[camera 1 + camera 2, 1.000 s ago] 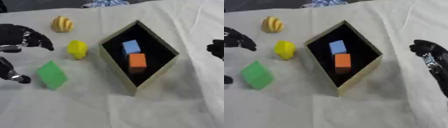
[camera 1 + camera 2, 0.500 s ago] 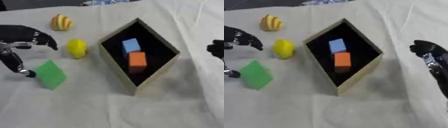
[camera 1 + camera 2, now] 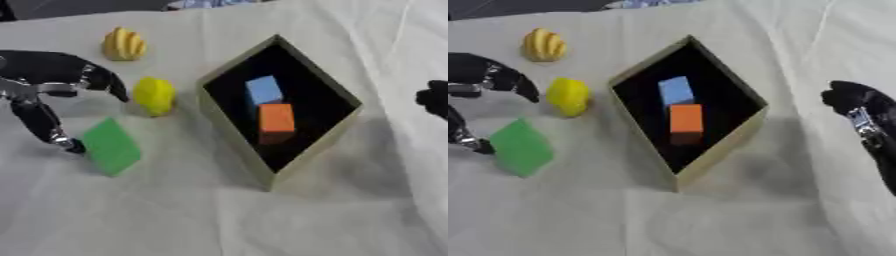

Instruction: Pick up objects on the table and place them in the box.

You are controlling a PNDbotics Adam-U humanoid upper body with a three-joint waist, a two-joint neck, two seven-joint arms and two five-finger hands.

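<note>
left robot hand (image 3: 52, 95) spread open, beside green block (image 3: 110, 146) | block just right of thumb tip, left of box (image 3: 311, 150) | right robot hand (image 3: 868, 125) far, fingers unclear

Left hand (image 3: 52, 95) beside green block (image 3: 111, 146) (touching)

A white cloth covers the tabletop (image 3: 175, 215). On it stands an open box (image 3: 302, 150), set cornerwise. To its left lie a green block (image 3: 111, 146), a yellow lemon-shaped piece (image 3: 155, 95) just beside the box, and a ridged yellow piece (image 3: 123, 44) farther back.
</note>
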